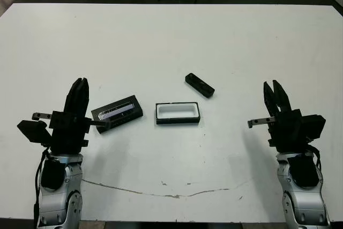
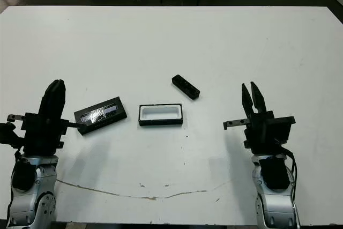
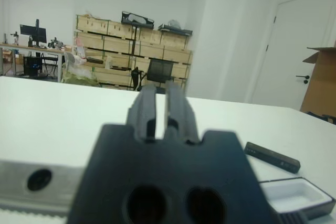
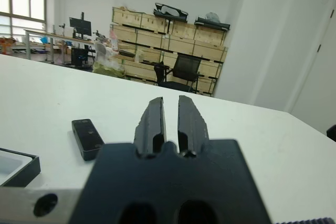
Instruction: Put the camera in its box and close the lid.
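The camera (image 1: 200, 85), a slim black bar, lies at a slant on the white table just right of centre. Close in front of it sits the box (image 1: 178, 112), lidless, its white inside bare. To the box's left the lid (image 1: 117, 112) lies flat with its silvery strip up. My left gripper (image 1: 80, 80) hovers beside the lid's left end. My right gripper (image 1: 272, 84) hangs well to the right of the camera. Each has its fingers together but for a narrow slit, with nothing between them. The right wrist view shows the camera (image 4: 87, 138) and a corner of the box (image 4: 16, 166).
The table (image 1: 171, 36) stretches wide and white on all sides of the three pieces. A thin crack line (image 1: 171, 194) runs along its near part. Beyond the far edge are dark floor, shelves of cardboard boxes (image 4: 157, 30) and an office chair (image 4: 184, 72).
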`<state>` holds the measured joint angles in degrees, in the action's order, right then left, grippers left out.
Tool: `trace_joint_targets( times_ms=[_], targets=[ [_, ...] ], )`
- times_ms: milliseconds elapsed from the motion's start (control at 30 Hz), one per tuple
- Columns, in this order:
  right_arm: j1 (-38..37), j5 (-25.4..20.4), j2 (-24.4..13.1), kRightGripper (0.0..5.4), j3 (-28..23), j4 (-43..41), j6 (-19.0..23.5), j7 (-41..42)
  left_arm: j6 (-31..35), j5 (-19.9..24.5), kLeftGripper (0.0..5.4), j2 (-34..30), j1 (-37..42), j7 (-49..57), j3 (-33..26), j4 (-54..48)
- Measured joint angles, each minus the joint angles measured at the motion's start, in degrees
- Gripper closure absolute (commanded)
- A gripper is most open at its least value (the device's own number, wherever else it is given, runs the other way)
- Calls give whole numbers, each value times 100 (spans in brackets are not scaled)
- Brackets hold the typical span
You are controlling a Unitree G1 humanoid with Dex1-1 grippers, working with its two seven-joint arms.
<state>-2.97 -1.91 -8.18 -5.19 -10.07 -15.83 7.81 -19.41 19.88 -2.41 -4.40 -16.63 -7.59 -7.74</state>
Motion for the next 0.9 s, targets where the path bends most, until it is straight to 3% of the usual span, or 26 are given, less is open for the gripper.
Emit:
trace_joint_targets(
  times_ms=[467, 700, 800, 900],
  targets=[
    [-7, 22, -75, 540, 41, -53, 61, 124, -1, -14, 538, 14, -22, 11, 7, -2],
    [216, -689, -408, 540, 25, -50, 139, 877, -2, -14, 538, 15, -22, 7, 14, -1],
    [473, -727, -646, 540, -29, -188, 437, 978, -42, -41, 538, 15, -21, 13, 15, 4],
    [779, -602, -1045, 540, -64, -584, 1153, 991, -40, -36, 538, 15, -23, 20, 22, 2]
  ],
)
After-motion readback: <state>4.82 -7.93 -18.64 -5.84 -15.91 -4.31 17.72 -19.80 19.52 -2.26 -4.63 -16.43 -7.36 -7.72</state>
